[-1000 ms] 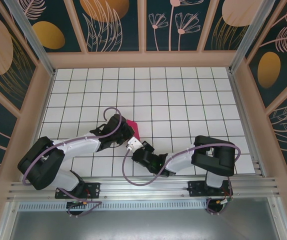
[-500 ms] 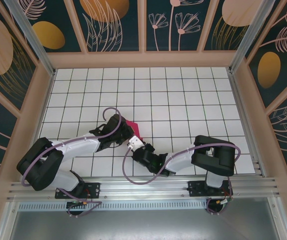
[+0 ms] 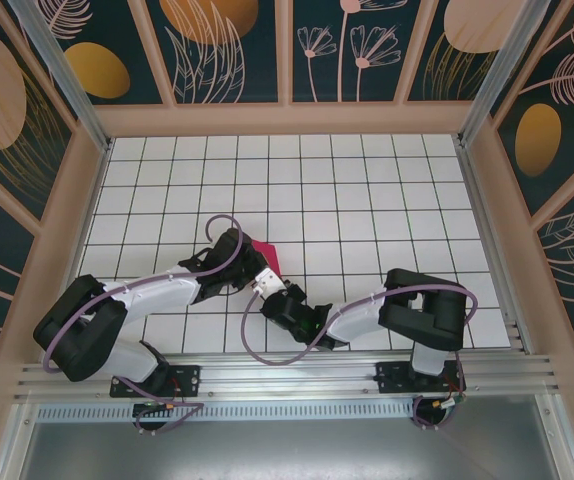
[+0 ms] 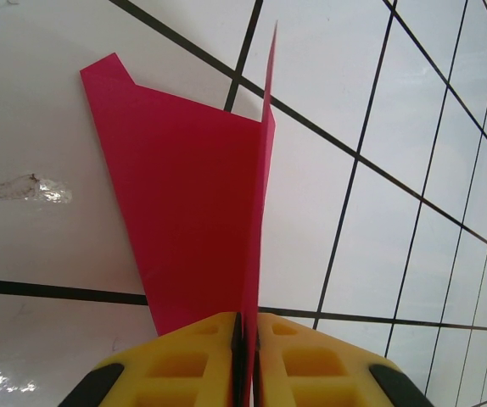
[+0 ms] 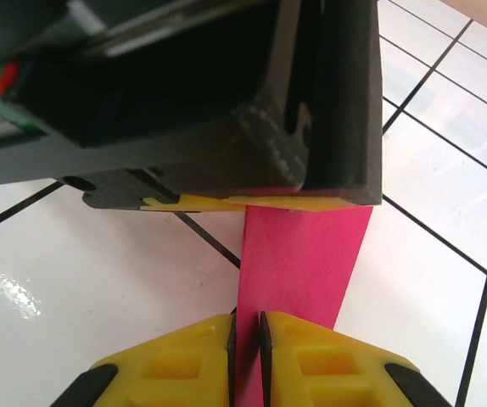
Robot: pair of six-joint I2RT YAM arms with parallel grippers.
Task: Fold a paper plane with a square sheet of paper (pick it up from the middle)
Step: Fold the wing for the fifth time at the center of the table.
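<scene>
The square sheet of paper (image 3: 266, 254) is folded into a narrow magenta-pink angular shape. It is held on edge just above the tiles at centre-left of the floor. My left gripper (image 3: 253, 263) is shut on it. In the left wrist view the yellow pads (image 4: 201, 356) pinch an upright fold while a flap (image 4: 184, 186) spreads out to the left. My right gripper (image 3: 265, 281) meets it from the near side. Its jaws (image 5: 245, 339) stand almost together on the paper strip (image 5: 305, 254), right under the left gripper's dark body (image 5: 226, 102).
White tiled floor (image 3: 367, 200) with black grid lines stretches behind and to the right of the grippers. Wooden walls with floral panels (image 3: 287, 60) enclose the back and sides. An aluminium rail (image 3: 287, 375) runs along the near edge by the arm bases.
The right gripper has crept a little up and to the left, closer against the left gripper. The left arm and the paper have stayed put.
</scene>
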